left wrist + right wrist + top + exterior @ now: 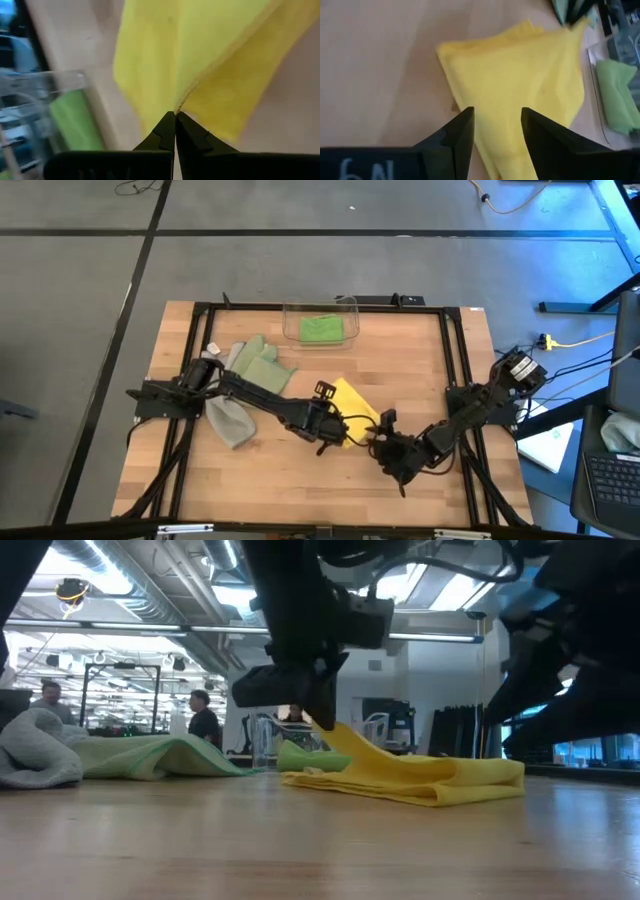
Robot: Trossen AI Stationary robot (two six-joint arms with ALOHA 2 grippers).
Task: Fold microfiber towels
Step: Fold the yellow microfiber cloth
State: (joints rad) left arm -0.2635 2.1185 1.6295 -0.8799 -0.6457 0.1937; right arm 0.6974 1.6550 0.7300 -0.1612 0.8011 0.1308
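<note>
High view: left gripper (335, 435) clamped on yellow towel (356, 406) corner, lifting it off the table | right gripper (385, 442) fingers apart, empty, just beside, towel's near edge ahead of its tips | towel's long axis runs away from right gripper | right nearer the free corner

Even overhead light, ceiling fixtures (120, 628) glaring in the low view, both wrist views softly blurred.
</note>
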